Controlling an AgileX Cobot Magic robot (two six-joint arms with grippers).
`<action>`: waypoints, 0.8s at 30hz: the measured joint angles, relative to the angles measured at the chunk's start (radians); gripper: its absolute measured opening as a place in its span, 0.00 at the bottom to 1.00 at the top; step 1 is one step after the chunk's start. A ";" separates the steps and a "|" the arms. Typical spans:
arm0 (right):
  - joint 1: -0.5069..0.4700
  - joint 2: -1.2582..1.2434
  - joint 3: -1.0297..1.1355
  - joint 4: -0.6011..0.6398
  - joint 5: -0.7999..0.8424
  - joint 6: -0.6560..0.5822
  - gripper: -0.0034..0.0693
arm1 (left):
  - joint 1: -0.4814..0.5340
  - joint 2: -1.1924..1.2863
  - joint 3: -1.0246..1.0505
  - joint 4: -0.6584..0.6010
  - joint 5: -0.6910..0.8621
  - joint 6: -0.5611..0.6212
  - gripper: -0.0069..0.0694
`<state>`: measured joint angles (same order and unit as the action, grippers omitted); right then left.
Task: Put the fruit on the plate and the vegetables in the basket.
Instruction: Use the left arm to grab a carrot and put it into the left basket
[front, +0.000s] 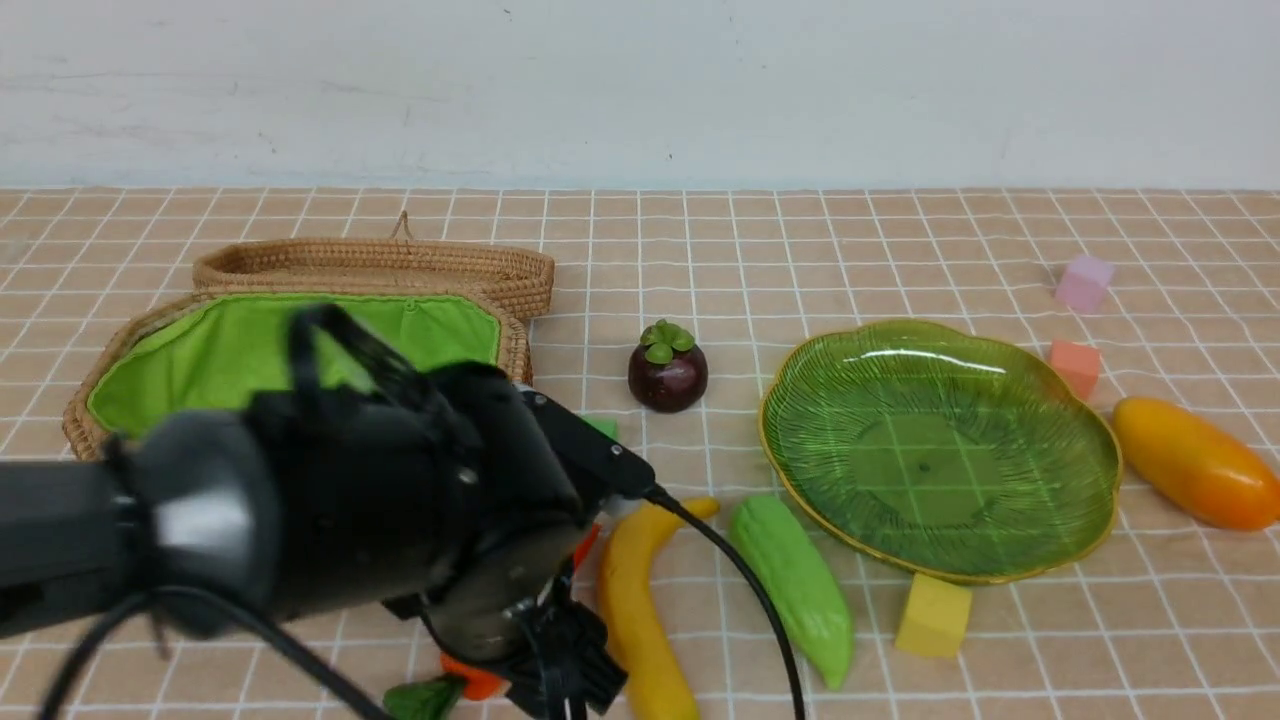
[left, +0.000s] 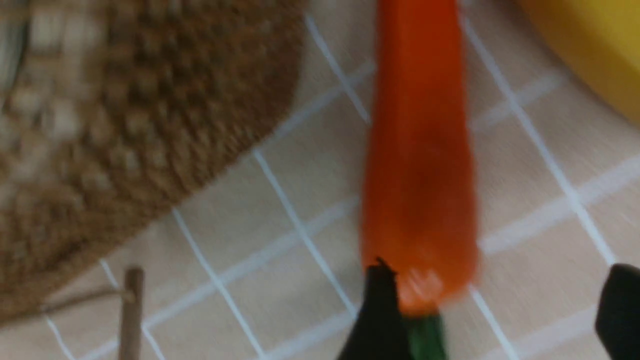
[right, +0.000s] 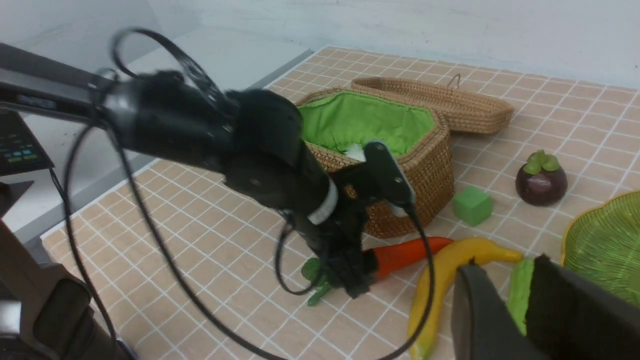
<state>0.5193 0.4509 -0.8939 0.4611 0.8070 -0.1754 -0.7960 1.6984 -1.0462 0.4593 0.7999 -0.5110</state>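
Observation:
The orange carrot (left: 420, 175) lies on the table beside the wicker basket (front: 290, 360). My left gripper (left: 500, 310) is open, low over the carrot's leafy end (right: 315, 280), with its fingers still above the carrot. A white vegetable (right: 356, 150) shows inside the basket. The banana (front: 640, 610) and the green gourd (front: 795, 585) lie side by side in front of the green plate (front: 940, 450), which holds nothing. The mangosteen (front: 667, 370) stands behind them and the mango (front: 1195, 462) lies right of the plate. My right gripper (right: 505, 262) is held high, away from the gourd (right: 520, 290), narrowly open and holding nothing.
The basket's woven lid (front: 380, 265) lies open behind it. Foam cubes are scattered about: green (front: 600, 427) by the basket, yellow (front: 932, 615) at the plate's front rim, salmon (front: 1075, 365) and pink (front: 1083, 283) at the back right. The left arm's cable (front: 740, 580) crosses the banana.

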 joint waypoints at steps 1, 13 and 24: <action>0.000 0.000 0.000 0.003 0.001 0.000 0.29 | 0.001 0.021 0.000 0.027 -0.012 -0.023 0.83; 0.000 0.000 0.000 0.019 0.022 0.000 0.30 | 0.074 0.129 -0.005 -0.009 -0.083 -0.058 0.68; 0.000 0.000 0.000 0.023 0.022 0.000 0.30 | 0.076 0.085 -0.007 -0.078 -0.042 -0.002 0.59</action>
<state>0.5193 0.4509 -0.8939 0.4839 0.8287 -0.1754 -0.7201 1.7835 -1.0537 0.3816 0.7578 -0.5134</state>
